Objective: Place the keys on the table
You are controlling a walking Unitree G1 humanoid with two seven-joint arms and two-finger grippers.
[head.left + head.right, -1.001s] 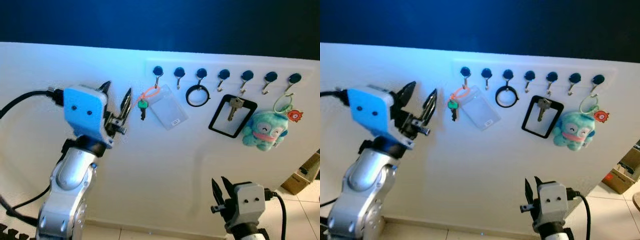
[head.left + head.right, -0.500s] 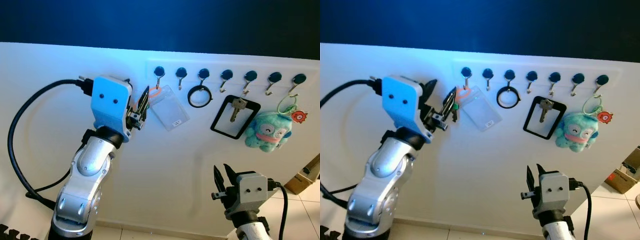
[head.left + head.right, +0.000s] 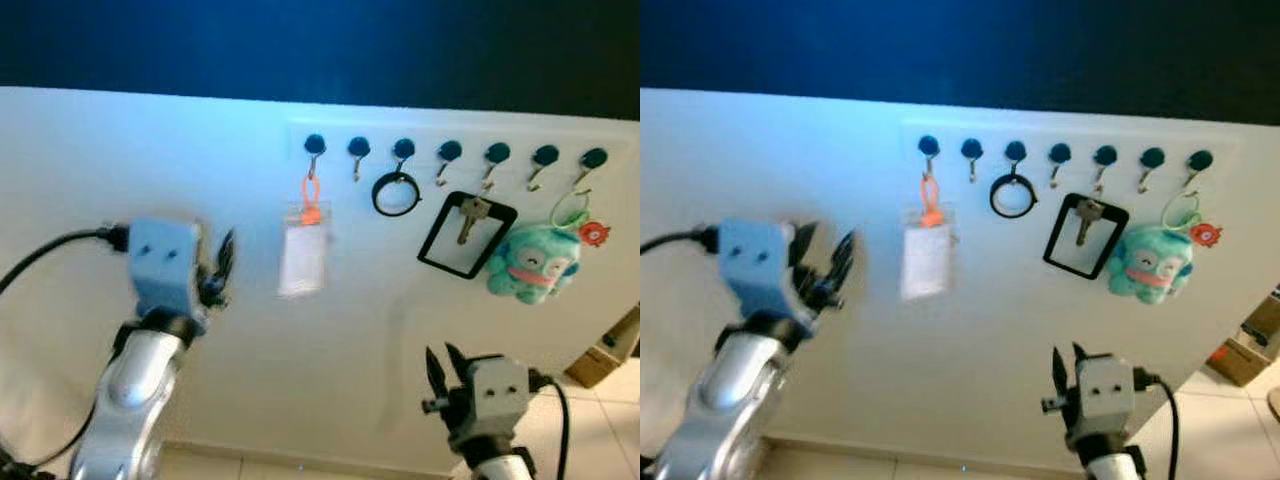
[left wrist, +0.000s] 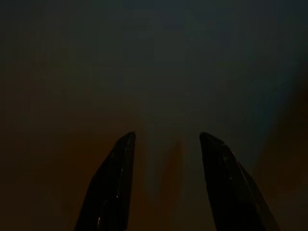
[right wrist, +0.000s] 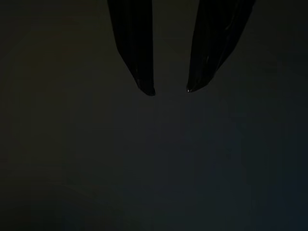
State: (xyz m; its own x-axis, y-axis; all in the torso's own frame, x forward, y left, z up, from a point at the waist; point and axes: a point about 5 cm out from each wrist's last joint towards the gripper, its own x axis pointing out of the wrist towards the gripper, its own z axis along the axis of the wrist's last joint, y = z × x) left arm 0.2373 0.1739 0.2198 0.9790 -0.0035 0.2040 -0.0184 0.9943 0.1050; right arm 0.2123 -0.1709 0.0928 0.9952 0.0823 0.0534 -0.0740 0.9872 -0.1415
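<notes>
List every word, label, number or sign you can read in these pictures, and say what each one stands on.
None can be read.
The clear card holder hanging from the first hook is motion-blurred; any print on it is illegible.
The turquoise plush toy shows a face, no lettering.

Left gripper (image 3: 212, 275) pulled back and down, away from the first hook (image 3: 314, 146), now blurred and well apart from the badge holder (image 3: 301, 258). Badge holder swung from tilted to hanging straight; green key no longer discernible.

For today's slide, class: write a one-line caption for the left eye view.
Left gripper hovers open beside a blurred badge holder hanging on the hook rail.
</notes>
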